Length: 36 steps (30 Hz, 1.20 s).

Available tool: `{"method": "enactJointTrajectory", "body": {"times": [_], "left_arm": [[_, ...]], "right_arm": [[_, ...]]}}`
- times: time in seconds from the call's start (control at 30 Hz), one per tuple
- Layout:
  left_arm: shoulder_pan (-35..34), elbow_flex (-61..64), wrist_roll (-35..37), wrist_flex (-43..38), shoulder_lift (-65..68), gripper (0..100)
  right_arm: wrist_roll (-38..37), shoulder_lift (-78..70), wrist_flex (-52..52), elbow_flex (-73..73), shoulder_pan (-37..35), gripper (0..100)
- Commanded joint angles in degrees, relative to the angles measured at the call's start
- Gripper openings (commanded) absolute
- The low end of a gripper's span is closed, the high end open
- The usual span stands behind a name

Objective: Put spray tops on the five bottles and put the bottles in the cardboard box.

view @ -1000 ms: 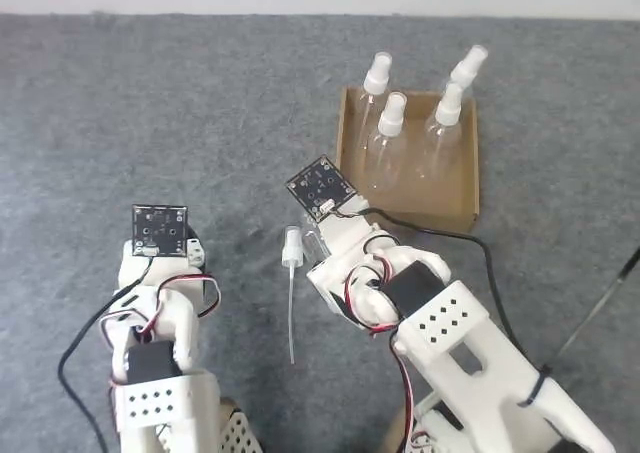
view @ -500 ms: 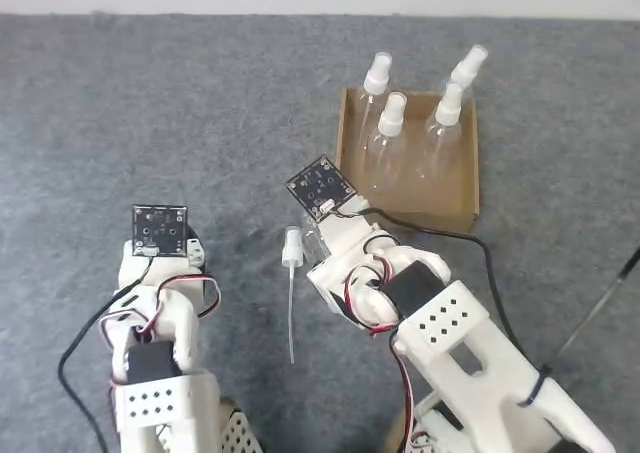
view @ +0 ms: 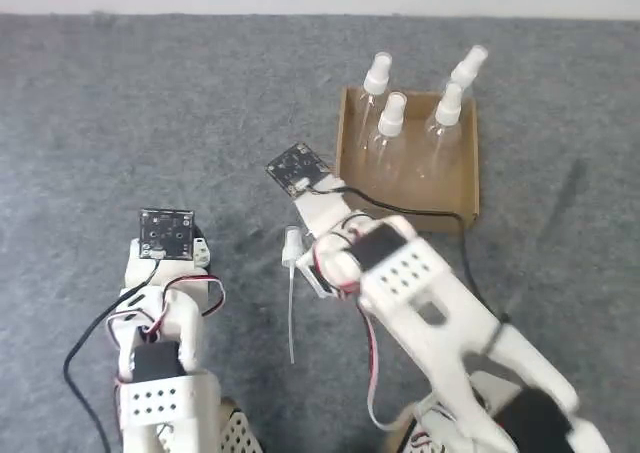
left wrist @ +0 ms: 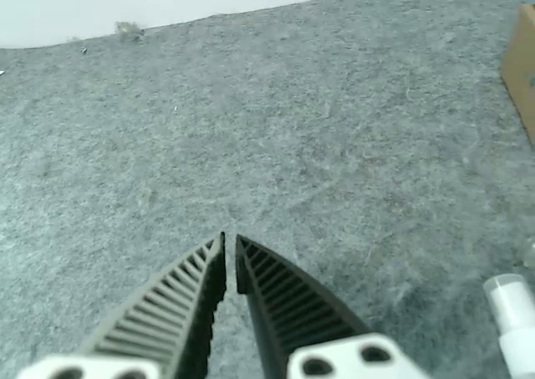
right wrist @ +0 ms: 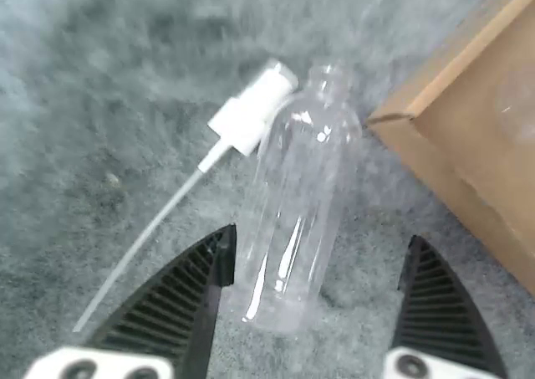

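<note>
The last clear plastic bottle (right wrist: 297, 220) lies with no top on the grey felt surface (view: 150, 103). It is between the wide-open jaws of the empty right gripper (right wrist: 320, 243). The white spray top with a long tube (right wrist: 247, 115) lies just beside the bottle. Four topped bottles (view: 388, 138) sit in the brown cardboard box (view: 343, 148), so one is left. The left gripper (left wrist: 231, 258) is nearly closed and empty. From above, the right arm covers the bare bottle.
</note>
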<state>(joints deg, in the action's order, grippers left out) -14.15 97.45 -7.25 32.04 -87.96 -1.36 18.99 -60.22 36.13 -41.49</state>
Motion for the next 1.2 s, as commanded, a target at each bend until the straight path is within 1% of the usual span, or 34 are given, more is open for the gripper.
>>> {"method": "enactJointTrajectory", "body": {"times": [0.0, 0.13, 0.33, 0.63, 0.87, 1.03, 1.17], "left_arm": [[0.1, -0.5, -0.5, -1.3, -1.1, 1], [0.1, -0.5, -0.5, -1.3, -1.1, 1], [0.1, -0.5, -0.5, -1.3, -1.1, 1], [0.1, -0.5, -0.5, -1.3, -1.1, 1], [0.1, -0.5, -0.5, -1.3, -1.1, 1], [0.3, -0.5, -0.5, -1.3, -1.1, 1], [0.3, -0.5, -0.5, -1.3, -1.1, 1]], "right_arm": [[-0.3, -4.4, 0.0, -5.7, -0.2, 27.4], [-0.2, -8.4, 0.4, -7.6, -0.1, 27.4], [-0.2, -11.3, 4.0, -5.9, -0.3, 27.2], [-0.2, -16.9, 4.2, -5.1, -0.4, 26.3], [-0.2, -18.2, 5.3, -5.1, -0.5, 11.0], [-0.7, -17.2, 5.3, -5.5, -1.5, 1.7], [-0.8, -13.3, 4.5, -5.3, -4.0, 0.6]]}}
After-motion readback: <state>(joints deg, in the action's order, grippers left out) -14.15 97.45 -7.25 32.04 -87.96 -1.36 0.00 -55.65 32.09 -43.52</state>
